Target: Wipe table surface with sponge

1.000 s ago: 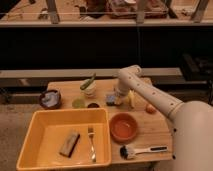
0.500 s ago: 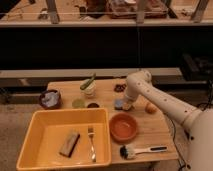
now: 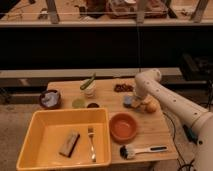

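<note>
My gripper (image 3: 134, 100) hangs from the white arm (image 3: 150, 79) and is low over the right middle of the wooden table (image 3: 107, 89). It holds a small bluish-grey block (image 3: 128, 102), which may be a sponge. A brownish block that also looks like a sponge (image 3: 69, 143) lies in the yellow bin (image 3: 35, 127), next to a fork (image 3: 91, 142).
An orange fruit (image 3: 151, 106) sits just right of the gripper. An orange bowl (image 3: 123, 126) and a dish brush (image 3: 142, 150) are in front. A cup with a green item (image 3: 89, 88), small dishes (image 3: 79, 103), a dark bowl (image 3: 50, 98) and a brown snack (image 3: 122, 88) stand further left and behind.
The arm, gripper and bluish-grey block have moved to the right along the table, staying low over the surface, toward the orange fruit. Nothing else has moved.
</note>
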{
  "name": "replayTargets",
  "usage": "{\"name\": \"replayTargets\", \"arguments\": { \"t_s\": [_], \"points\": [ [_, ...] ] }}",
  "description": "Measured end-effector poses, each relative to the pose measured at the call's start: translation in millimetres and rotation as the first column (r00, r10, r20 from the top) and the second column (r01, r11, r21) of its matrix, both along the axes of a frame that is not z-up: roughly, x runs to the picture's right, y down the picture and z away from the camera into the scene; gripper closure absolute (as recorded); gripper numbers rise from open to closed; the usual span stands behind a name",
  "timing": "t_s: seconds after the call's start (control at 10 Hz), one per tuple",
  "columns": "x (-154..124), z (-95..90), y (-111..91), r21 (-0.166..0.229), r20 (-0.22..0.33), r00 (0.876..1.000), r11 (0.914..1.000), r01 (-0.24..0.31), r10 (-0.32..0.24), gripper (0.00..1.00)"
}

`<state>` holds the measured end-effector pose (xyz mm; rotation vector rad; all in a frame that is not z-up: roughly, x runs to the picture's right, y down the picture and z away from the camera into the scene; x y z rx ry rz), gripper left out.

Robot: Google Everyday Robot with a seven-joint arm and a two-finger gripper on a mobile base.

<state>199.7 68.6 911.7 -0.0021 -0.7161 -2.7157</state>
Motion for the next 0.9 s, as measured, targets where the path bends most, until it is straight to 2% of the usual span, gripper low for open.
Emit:
{"name": "replayTargets", "arguments": {
  "t_s": [0.2, 0.4, 0.7, 0.9],
  "points": [
    [-10, 21.2, -23, 0.01, -0.002, 1.0, 0.9999, 0.002, -0.002, 1.0],
    [-31, 31.8, -34, 0.014, 0.017, 1.0, 0.9999, 0.01, -0.011, 1.0],
    [-71, 38.9, -37, 0.011, 0.068, 0.997, 0.9991, 0.04, -0.041, 1.0],
    [-98, 37.3, -21, -0.007, 0.12, 0.99, 0.9969, 0.078, -0.077, 1.0]
  ]
}}
